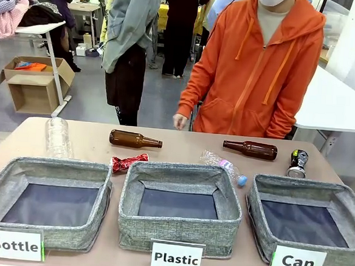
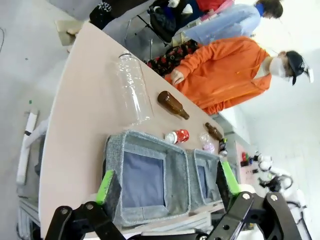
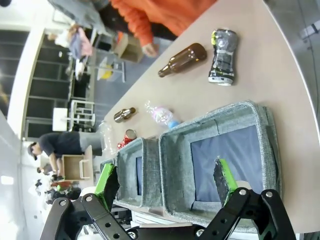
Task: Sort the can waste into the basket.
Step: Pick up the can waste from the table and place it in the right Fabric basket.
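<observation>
Your right pincer (image 3: 167, 186): wide open, empty; basket (image 3: 215, 119) just ahead, black can (image 3: 222, 56) beyond. Your left pincer (image 2: 167, 183): wide open, empty; crushed red can (image 2: 178, 136) farther ahead.

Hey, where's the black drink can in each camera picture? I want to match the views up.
Front view: black can at far right, just behind the Can basket.
Left wrist view: black can, tiny, right of centre.
Right wrist view: black can, large, upper middle.
Shared landmark: the brown bottle lying next to it in every view.
</observation>
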You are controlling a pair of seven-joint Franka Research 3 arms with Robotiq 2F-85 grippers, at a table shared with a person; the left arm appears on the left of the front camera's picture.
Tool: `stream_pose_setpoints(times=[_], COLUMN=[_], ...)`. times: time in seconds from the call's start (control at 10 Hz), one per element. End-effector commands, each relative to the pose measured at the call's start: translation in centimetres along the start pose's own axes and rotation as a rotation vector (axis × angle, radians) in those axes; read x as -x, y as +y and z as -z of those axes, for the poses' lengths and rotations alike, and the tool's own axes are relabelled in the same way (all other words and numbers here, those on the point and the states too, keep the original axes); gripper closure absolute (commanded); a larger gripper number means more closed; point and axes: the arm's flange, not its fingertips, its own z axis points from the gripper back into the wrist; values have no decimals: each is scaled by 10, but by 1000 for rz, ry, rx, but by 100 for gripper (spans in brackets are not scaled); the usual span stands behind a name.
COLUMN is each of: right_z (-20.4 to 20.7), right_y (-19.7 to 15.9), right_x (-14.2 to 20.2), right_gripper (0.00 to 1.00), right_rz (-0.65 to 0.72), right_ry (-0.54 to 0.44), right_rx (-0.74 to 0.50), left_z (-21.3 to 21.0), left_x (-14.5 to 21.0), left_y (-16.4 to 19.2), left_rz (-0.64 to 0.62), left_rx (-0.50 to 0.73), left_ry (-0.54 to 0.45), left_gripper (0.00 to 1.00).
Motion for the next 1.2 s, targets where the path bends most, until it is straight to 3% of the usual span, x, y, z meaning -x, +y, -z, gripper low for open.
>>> stream_pose_setpoints(times=[0.0, 0.2, 0.5, 0.7, 0.9, 1.0, 1.1], right_z=[0, 0, 0, 0, 0, 0, 0], right_y=[-2, -2, -2, -2, -2, -2, -2], right_x=[-3, -3, -3, -3, -3, -3, -3], right_gripper=[0, 0, 0, 0, 0, 0, 0], right_rz=[-29, -29, -29, -29, -29, -29, -29], right_ry=[-8, -8, -8, -8, -8, -8, -8], right_rx=[-20, -20, -20, -20, -20, -20, -20], left_z=[31, 105, 225, 287, 356, 364, 340], left_x=[-13, -19, 19, 48, 68, 68, 56], left_y=[-57, -125, -200, -214, -199, -190, -192], left_rz=[319, 642, 952, 1070, 1114, 1111, 1115], left_rx=[-43, -74, -124, -177, -202, -223, -160], left_ry=[135, 323, 567, 671, 690, 731, 749], left_gripper=[0, 0, 0, 0, 0, 0, 0])
